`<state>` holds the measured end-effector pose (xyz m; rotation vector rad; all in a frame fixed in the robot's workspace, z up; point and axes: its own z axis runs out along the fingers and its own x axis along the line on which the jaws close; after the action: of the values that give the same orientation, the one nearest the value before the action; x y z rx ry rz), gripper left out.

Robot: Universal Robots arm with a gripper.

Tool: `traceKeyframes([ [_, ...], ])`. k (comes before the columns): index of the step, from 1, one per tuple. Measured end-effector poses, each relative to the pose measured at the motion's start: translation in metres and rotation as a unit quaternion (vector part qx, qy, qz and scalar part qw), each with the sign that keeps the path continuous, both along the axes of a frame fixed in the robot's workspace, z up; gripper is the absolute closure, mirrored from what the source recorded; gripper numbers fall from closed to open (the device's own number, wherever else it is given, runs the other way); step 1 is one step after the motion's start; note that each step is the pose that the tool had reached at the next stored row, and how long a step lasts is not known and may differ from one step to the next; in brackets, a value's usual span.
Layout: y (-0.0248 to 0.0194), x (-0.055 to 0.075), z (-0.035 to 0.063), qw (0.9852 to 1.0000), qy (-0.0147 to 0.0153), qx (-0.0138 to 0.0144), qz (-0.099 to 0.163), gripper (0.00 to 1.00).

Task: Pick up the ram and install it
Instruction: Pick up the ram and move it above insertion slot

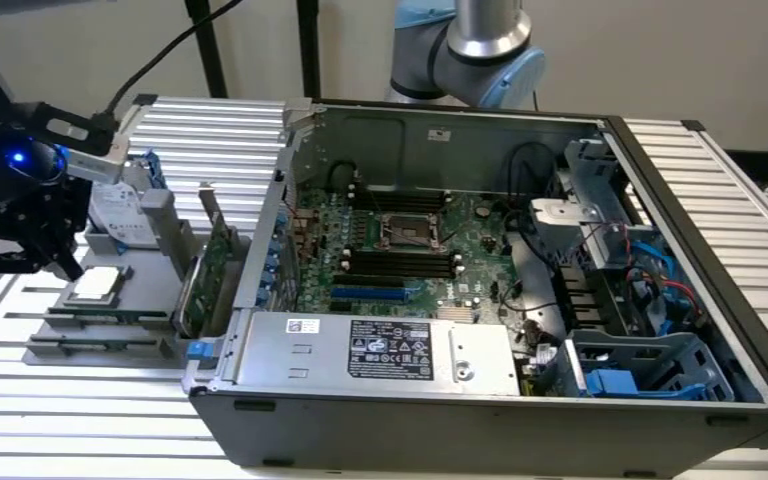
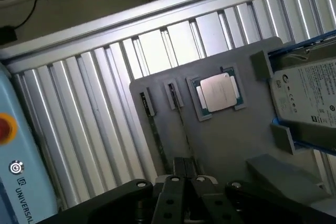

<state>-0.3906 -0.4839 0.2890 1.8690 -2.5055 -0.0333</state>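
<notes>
Ram (image 2: 180,129) in its tray slot, with the claw (image 2: 185,169) poised above: pick-up step.

Seen edge-on as a thin dark strip, the ram stands in the grey tray (image 2: 226,145) on the slatted table (image 2: 105,129), with a second, similar strip just beside it and the square processor chip (image 2: 218,92) and hard drive (image 2: 310,98) further along the tray. The claw hangs over the tray and roughly in line with the strip; it carries nothing visible, and it is closed. Judged from this, the grasp has not yet been made. It would call for a straight descent squared to the stick's narrow edge, gripping its flat faces clear of the neighbouring strip. The memory slots (image 1: 391,262) in the open computer case (image 1: 491,400) lie well apart, toward the exterior view's right.
</notes>
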Motion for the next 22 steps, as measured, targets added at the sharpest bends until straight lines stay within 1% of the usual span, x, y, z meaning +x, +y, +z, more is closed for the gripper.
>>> traceKeyframes([
  [2, 0.0000, 0.000, -0.0025, 0.9998, 0.0000, -0.0003, 0.019, 1.00],
  [4, 0.0000, 0.000, -0.0050, 0.9993, 0.0000, -0.0006, 0.037, 1.00],
  [7, 0.0000, 0.000, -0.0094, 0.9982, 0.0000, -0.0007, 0.060, 1.00],
  [11, 0.0000, 0.001, -0.0165, 0.9964, 0.0000, -0.0008, 0.084, 1.00],
  [15, -0.0002, 0.001, -0.0238, 0.9943, 0.0000, -0.0008, 0.107, 1.00],
  [19, -0.0004, 0.002, -0.0306, 0.9914, 0.0000, -0.0008, 0.131, 1.00],
  [20, -0.0006, 0.002, -0.0322, 0.9907, -0.0001, -0.0008, 0.136, 1.00],
  [22, -0.0022, 0.002, -0.0351, 0.9897, 0.0000, -0.0008, 0.143, 1.00],
])
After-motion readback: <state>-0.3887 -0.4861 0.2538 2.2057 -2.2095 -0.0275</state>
